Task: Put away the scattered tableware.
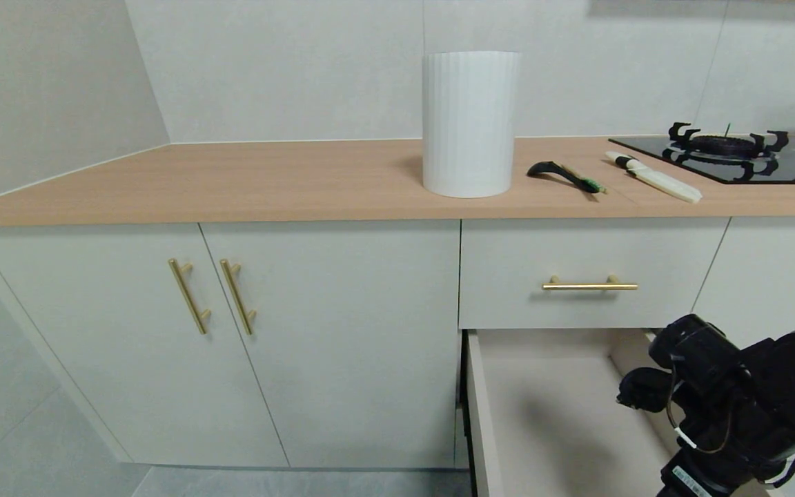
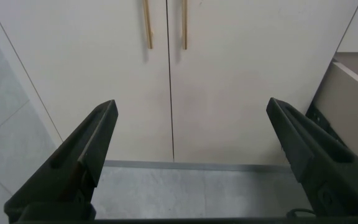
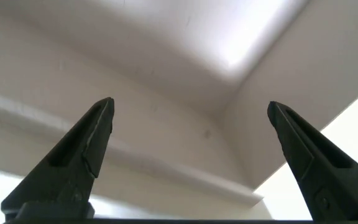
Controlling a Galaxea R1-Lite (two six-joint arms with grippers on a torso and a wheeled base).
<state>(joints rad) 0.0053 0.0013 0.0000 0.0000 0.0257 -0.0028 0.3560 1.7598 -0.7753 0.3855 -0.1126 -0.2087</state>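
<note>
Your tableware is two pieces, both lying flat on the light wooden countertop (image 1: 266, 181) near its front edge. One is a black curved scoop with a green-tipped handle (image 1: 566, 175). Just beside it, toward the stove, is a long white knife-like utensil with a black band (image 1: 653, 177). They are apart, not touching, and neither is held.

Directly below them the pale lower drawer (image 1: 478, 414) is pulled out with nothing visible in it. This is likely where they go, which would explain why your right arm sits low over it. The right gripper (image 3: 190, 102) faces the drawer's inner corner, jaws spread wide, nothing between them. Opening looks done, so picking is not yet started.

The left gripper (image 2: 191, 104) is also spread wide and empty. It sits low in front of the white double cabinet doors with brass bar handles (image 1: 211, 297), probably parked out of the way.

A tall white ribbed cylinder (image 1: 468, 124) stands upright near the scoop, on the side away from the stove. You can't tell whether its top is open. A closed white drawer with a brass handle (image 1: 589, 284) sits above the open one. A black glass hob with black pan supports (image 1: 729, 155) is at the counter's right end. The walls are plain white tile and the floor is grey tile.
</note>
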